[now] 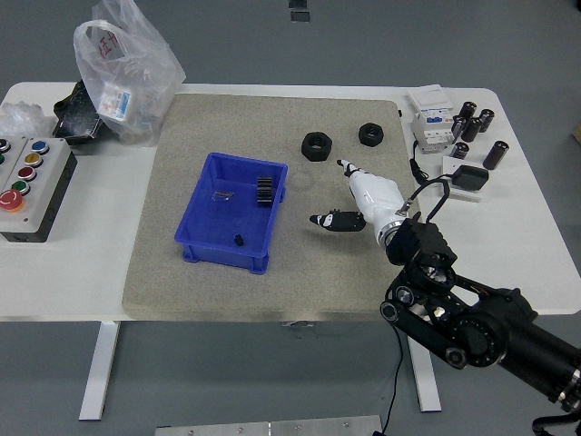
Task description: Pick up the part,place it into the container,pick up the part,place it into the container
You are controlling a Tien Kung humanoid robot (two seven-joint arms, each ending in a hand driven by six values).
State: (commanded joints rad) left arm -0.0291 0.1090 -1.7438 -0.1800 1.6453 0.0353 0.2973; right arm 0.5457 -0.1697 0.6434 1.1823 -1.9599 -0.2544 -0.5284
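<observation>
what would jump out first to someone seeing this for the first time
The bright blue bin on the grey mat draws the eye first; a black gear sits at its far right corner and a small dark bit near its front wall. Next comes the white right hand on its black arm, poised over the mat right of the bin. Two black hex nuts lie on the mat beyond the hand.

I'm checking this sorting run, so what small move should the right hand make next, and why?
Probably a short move down and toward the near side. The right hand is low over the mat, with the small black gear hidden beneath it, not yet gripped. That move would bring the open fingers around the gear before carrying it left to the blue bin.
</observation>
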